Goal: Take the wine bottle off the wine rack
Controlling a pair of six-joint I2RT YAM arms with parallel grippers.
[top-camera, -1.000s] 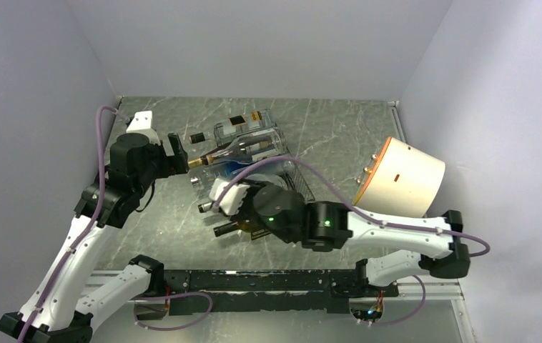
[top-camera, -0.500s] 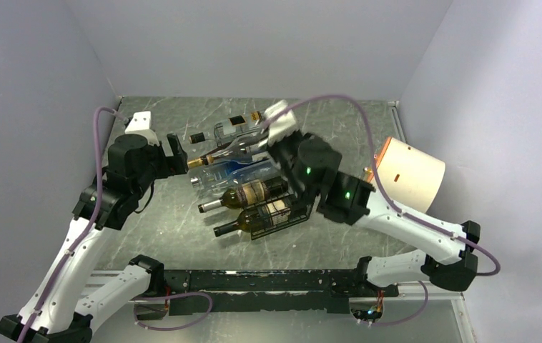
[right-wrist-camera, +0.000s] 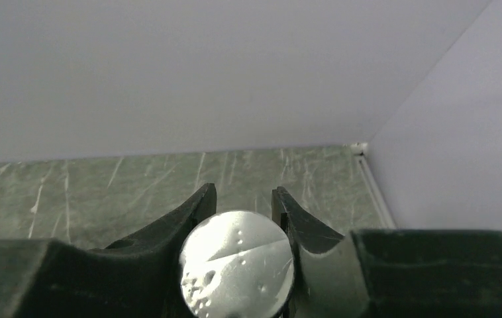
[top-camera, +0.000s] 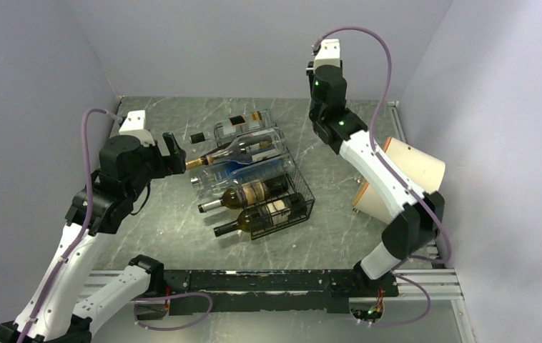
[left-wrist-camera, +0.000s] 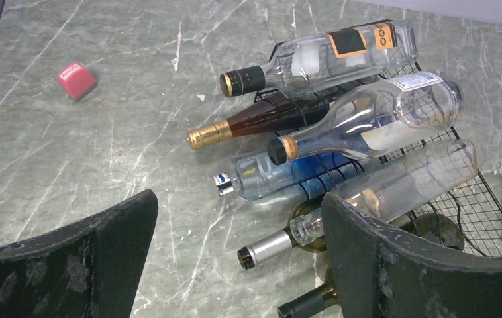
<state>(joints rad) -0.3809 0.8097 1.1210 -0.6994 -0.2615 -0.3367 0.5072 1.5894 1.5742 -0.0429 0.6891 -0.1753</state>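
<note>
The wine rack (top-camera: 308, 194) stands mid-bench (top-camera: 161, 221), piled with bottles whose necks point to 9 o'clock. The left fingers (top-camera: 176, 155) are spread wide at 9 o'clock of the rack, just off the neck of the gold-capped wine bottle (left-wrist-camera: 235, 126), which is not gripped. The right fingers (right-wrist-camera: 208, 199) are held high toward 1 o'clock, pinched on a silvery disc (right-wrist-camera: 237, 262) that cannot be identified. If that low-lying bottle is pulled, the clear bottles (left-wrist-camera: 367, 119) resting over it could be rolled off, or the light rack dragged along.

There are seven bottles (left-wrist-camera: 361, 50), one wine rack (left-wrist-camera: 473, 212), one red block (left-wrist-camera: 76, 79) and one cream cylinder (top-camera: 420, 166).
</note>
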